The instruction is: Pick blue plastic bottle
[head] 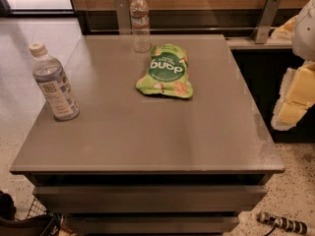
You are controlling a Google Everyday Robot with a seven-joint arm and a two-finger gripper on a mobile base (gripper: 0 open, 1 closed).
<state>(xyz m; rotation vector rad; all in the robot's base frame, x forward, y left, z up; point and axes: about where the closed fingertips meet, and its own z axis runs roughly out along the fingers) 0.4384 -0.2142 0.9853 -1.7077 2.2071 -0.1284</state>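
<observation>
The blue plastic bottle (53, 84) stands upright near the left edge of the grey table (147, 136). It is stout and bluish-tinted, with a cream cap and a pale label bearing a small dark square logo. My gripper (294, 98) shows as cream-yellow and white parts at the right edge of the view, beyond the table's right side. It is far from the bottle and holds nothing that I can see.
A slimmer clear bottle (140, 22) with a red-white label stands at the table's back edge. A green snack bag (166, 72) lies flat in the back middle. A wooden wall with metal brackets (266, 18) runs behind. A cable end (283, 223) lies on the speckled floor at bottom right.
</observation>
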